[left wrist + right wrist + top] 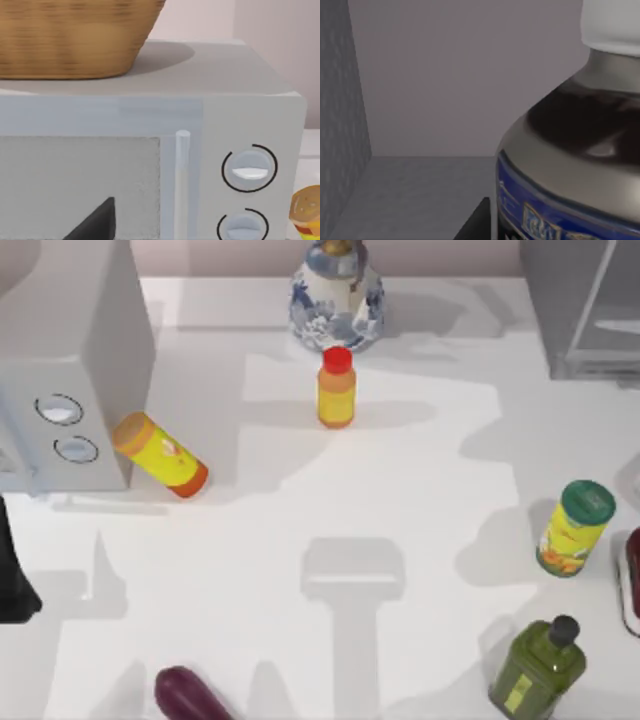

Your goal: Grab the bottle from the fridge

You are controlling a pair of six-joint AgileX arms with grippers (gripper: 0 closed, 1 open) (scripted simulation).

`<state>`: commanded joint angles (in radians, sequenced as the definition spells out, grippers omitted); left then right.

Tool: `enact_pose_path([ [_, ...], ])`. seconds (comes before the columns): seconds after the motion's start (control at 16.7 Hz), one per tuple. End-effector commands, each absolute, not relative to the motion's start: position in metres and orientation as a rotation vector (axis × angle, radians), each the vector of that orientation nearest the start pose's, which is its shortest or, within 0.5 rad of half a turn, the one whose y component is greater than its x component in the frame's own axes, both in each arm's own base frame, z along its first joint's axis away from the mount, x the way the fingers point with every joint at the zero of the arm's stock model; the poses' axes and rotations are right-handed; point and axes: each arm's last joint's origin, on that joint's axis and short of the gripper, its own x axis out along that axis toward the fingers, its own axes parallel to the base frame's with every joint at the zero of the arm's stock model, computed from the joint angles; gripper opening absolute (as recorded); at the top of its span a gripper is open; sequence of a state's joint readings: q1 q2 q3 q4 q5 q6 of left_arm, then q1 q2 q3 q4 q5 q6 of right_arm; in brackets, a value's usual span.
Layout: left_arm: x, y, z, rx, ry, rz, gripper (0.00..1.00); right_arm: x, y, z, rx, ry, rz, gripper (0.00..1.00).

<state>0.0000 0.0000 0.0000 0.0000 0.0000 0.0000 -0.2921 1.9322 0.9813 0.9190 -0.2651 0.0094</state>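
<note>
Here the bottle [570, 150] is standing inside the fridge [580, 310] at the tabletop's far right corner, looming right beside the right wrist camera; whether that hand is open or closed, I cannot tell. Bare grey floor and back wall are lying open beside it. It is showing a white cap, dark shoulder and blue label.

Bottle [570, 150]: white screw cap, dark grey-black shoulder, blue label band with print; upright, standing on the fridge's grey inner floor, seen very close in the right wrist view, plain back wall behind it. Fridge [585, 310]: tall plain grey cabinet with a pale glassy panel in a thin grey frame, at the worktop's far right corner.
</note>
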Motion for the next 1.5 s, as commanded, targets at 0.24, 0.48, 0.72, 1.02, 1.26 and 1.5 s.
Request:
enact_pose_path([
  [0.24,0.106,-0.001,0.160,0.000,0.000,0.000,1.00,0.373,-0.109,0.183,-0.003,0.009,-0.012,0.00],
  [0.48,0.106,-0.001,0.160,0.000,0.000,0.000,1.00,0.374,-0.107,0.181,0.001,0.015,-0.007,0.00],
  [0.72,0.106,-0.001,0.160,0.000,0.000,0.000,1.00,0.361,-0.097,0.198,-0.007,0.008,-0.006,0.00],
  [1.02,0.106,-0.001,0.160,0.000,0.000,0.000,1.00,0.306,-0.066,0.240,-0.018,-0.001,-0.011,0.00],
  [1.26,0.106,-0.001,0.160,0.000,0.000,0.000,1.00,0.232,-0.037,0.254,-0.015,0.000,-0.014,0.00],
  [1.5,0.106,-0.001,0.160,0.000,0.000,0.000,1.00,0.162,-0.016,0.234,-0.006,0.002,-0.013,0.00],
])
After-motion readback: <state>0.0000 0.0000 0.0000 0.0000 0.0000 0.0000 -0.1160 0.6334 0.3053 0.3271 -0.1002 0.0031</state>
